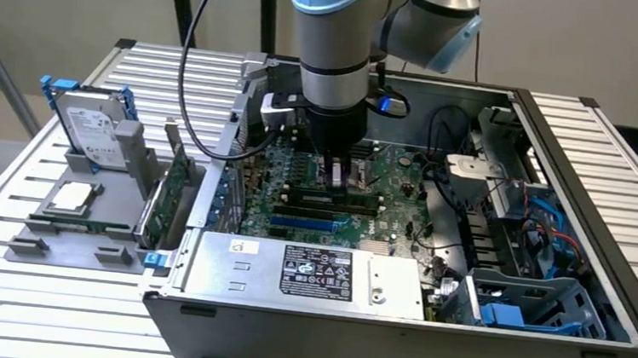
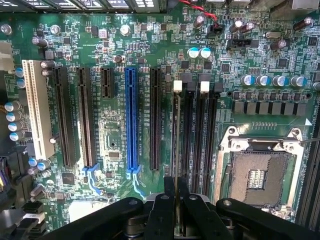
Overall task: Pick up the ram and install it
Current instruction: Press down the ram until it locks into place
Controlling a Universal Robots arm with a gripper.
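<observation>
In the wrist view my gripper [image 2: 176,186] is shut on the ram [image 2: 176,142]. The ram shows edge-on as a thin dark strip running away from the fingers [image 2: 168,192]. It lies along the first black memory slot [image 2: 180,125], the one with a white latch [image 2: 177,86], and hangs over or in it; I cannot tell whether it is seated. In the exterior view the gripper [image 1: 339,174] reaches straight down into the open computer case, just above the motherboard [image 1: 306,204], with the ram hidden between the fingers.
More memory slots [image 2: 206,130] and the bare processor socket [image 2: 257,172] lie beside the ram. A blue slot [image 2: 131,120] and black expansion slots flank the other side. Outside the case a grey holder [image 1: 64,240] carries a hard drive [image 1: 89,131], a silver processor [image 1: 72,198] and a green card [image 1: 170,193].
</observation>
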